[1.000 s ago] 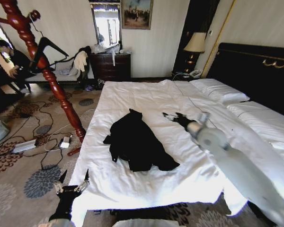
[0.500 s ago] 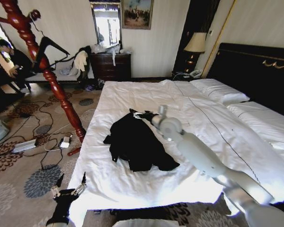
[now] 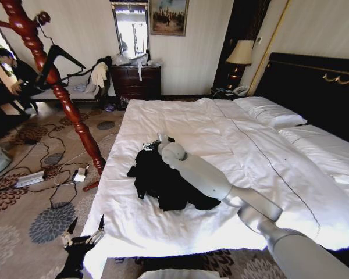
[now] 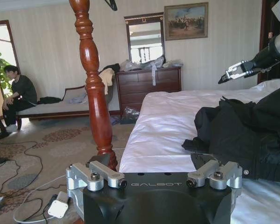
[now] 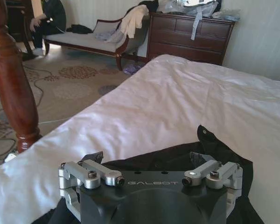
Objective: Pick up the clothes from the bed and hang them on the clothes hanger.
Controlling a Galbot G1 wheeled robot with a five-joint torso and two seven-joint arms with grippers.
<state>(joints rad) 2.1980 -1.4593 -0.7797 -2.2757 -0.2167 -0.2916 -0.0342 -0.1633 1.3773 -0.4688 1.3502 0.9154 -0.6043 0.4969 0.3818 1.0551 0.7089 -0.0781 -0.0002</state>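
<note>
Right gripper (image 3: 149, 146) reached out across the very wide bed with white wrinkled sheets (image 3: 180, 119), poised over the far top edge of the large black long-sleeved jacket of soft matte fabric (image 3: 166, 177). Fingers spread apart, nothing pinched between them; seen from the left wrist camera, the same right gripper (image 4: 233, 73) hanging in the air just above the dark heap (image 4: 252, 135), apart from the cloth. In the right wrist view, black fabric (image 5: 177, 158) lying directly beneath and between the two open fingertips, white sheet (image 5: 177, 98) stretching away beyond. Jacket crumpled in a loose pile on the side of the bed nearest the floor area, just under and behind the right gripper toward the robot. Left gripper (image 3: 81, 231) held low by the near corner of the bed, well apart from the jacket, fingers spread with nothing in them; just past it in the left wrist view, a turned reddish-brown wooden post (image 4: 95, 102) rising from the patterned carpet. Black broad-shouldered coat hanger with thin silver hook (image 3: 57, 57) hanging high on that post (image 3: 58, 87), well apart from the right gripper, off to its left and farther into the room. Tall black headboard with gold ornament (image 3: 314, 81) well off to the right gripper's other side.
</note>
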